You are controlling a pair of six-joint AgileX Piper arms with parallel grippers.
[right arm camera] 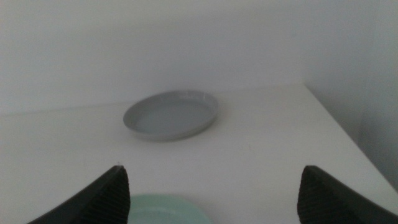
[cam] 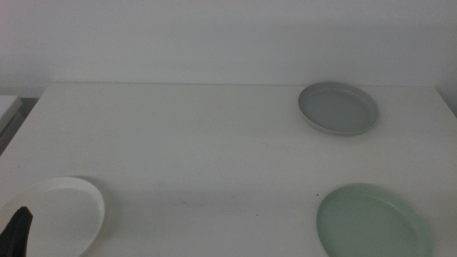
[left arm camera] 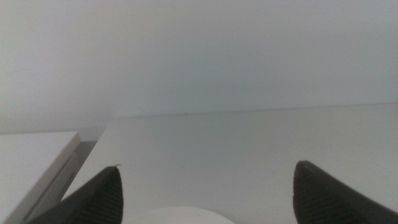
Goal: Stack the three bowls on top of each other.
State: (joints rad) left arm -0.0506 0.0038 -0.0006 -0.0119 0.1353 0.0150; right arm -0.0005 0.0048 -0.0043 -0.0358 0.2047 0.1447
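Three bowls, all apart and empty: white bowl [cam: 50, 214] near-left of the grey bowl [cam: 338, 107], mint bowl [cam: 373, 221] straight in front of it, both cut off by the frame. Left gripper [left arm camera: 205, 196] spreads wide over the white bowl; right gripper [right arm camera: 214, 196] gapes over the mint bowl.
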